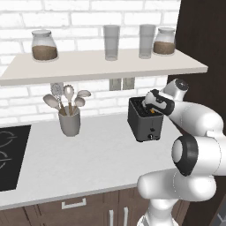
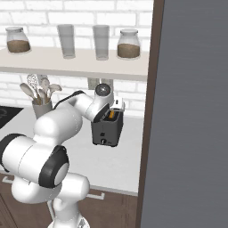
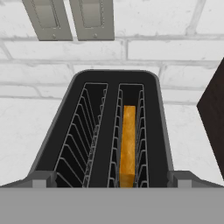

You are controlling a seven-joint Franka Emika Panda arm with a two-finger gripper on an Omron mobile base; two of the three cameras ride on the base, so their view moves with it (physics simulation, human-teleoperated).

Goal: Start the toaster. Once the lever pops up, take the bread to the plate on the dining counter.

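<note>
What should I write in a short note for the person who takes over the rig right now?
Hand: open, holds nothing, just above the toaster's top.
Toaster: on the worktop by the brick wall, below the shelf, right of the utensil cup.
Bread: sits on edge deep in one slot; the other slot is empty.
Done: hand brought over the toaster. Whether the lever is already pressed, I cannot tell.
Left: start the toaster if not started, wait for the lever to pop up, carry the bread to the plate on the dining counter.
</note>
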